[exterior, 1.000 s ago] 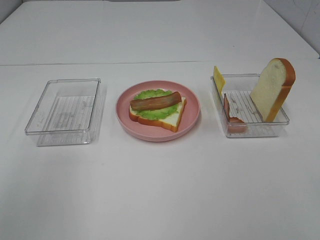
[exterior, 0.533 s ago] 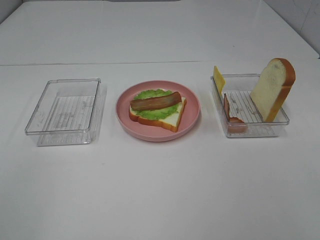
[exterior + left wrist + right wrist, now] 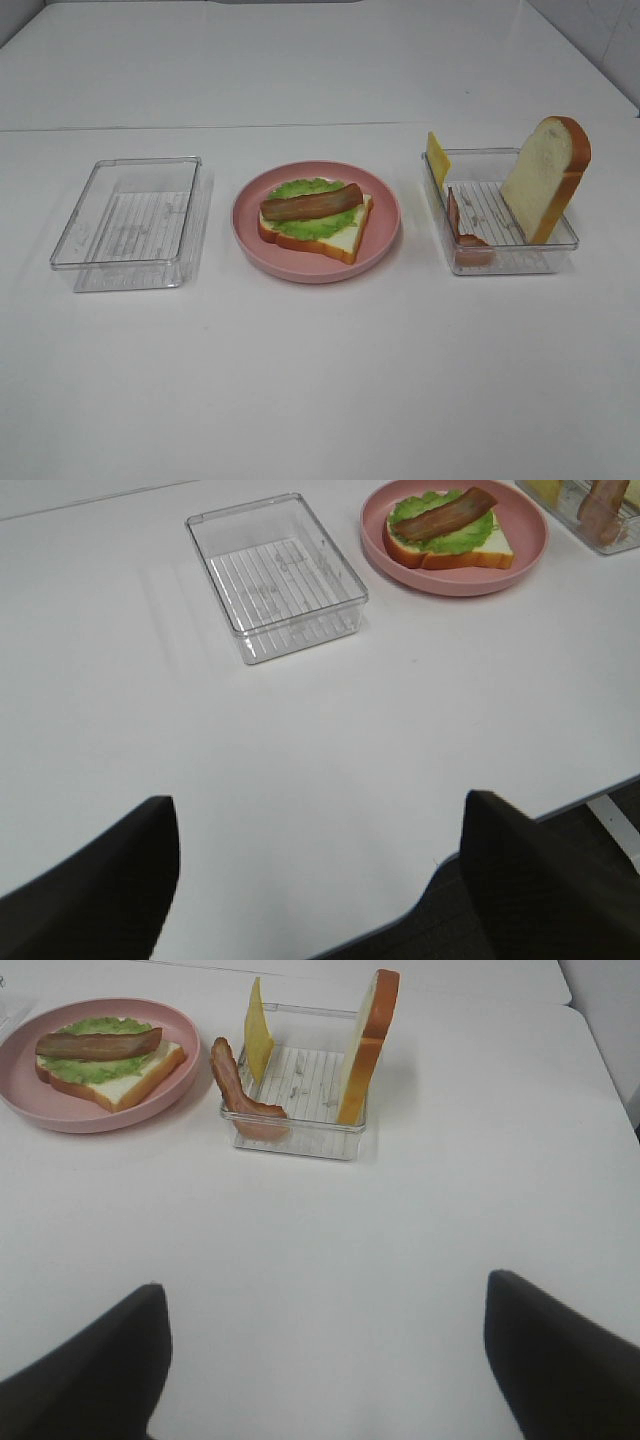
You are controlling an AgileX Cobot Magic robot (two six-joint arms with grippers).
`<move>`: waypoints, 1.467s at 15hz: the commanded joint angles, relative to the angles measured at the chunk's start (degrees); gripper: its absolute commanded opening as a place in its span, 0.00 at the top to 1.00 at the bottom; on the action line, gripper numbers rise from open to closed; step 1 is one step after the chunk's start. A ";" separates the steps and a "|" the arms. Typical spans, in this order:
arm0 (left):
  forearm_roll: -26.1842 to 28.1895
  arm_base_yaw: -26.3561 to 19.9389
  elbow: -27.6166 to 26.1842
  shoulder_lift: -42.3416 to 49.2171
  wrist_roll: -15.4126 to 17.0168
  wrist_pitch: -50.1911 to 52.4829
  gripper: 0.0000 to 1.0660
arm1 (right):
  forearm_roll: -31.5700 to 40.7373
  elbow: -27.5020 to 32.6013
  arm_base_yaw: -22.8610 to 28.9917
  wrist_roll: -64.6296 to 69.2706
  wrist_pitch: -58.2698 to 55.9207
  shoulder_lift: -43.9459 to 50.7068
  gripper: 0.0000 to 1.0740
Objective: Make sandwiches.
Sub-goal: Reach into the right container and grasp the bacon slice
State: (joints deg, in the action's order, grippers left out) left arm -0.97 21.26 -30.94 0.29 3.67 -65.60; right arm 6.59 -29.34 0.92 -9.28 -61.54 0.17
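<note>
On the round pink plate (image 3: pixel 300 272) lies a part-built sandwich (image 3: pixel 315 215): a white bread slice, green lettuce and one bacon strip on top. It also shows in the wrist views, sandwich (image 3: pixel 447 530) and sandwich (image 3: pixel 105 1060). The clear tray (image 3: pixel 300 1138) to its right holds an upright bread slice (image 3: pixel 545 180), a yellow cheese slice (image 3: pixel 437 158) and a bacon strip (image 3: pixel 465 235). My left gripper (image 3: pixel 318 800) and right gripper (image 3: pixel 322 1282) both stand open and hold nothing, the left hanging near the table's front edge, the right just in front of the tray of food. Neither shows in the exterior high view.
An empty clear tray (image 3: pixel 130 222) stands left of the plate. The table (image 3: pixel 320 380) is white, and its front edge shows in the left wrist view with dark floor beyond.
</note>
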 commanded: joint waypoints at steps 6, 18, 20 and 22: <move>-0.06 0.06 2.35 1.20 -2.12 5.67 0.30 | 4.87 -2.92 -0.34 -0.11 17.53 -22.40 0.25; 0.06 0.06 2.35 1.20 -2.12 5.67 0.30 | 17.42 -37.47 6.47 -5.96 4.30 -82.28 0.29; 0.06 0.06 2.35 1.20 -2.12 5.67 0.30 | 13.41 -43.77 11.92 0.06 3.95 -89.09 0.29; 0.06 0.06 2.35 1.20 -2.12 5.67 0.30 | 10.37 -48.47 13.98 5.21 1.95 -94.14 0.29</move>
State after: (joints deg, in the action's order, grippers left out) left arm -0.97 21.26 -28.93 0.29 1.66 -60.62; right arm 17.70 -78.90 14.73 -4.76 -60.05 -94.94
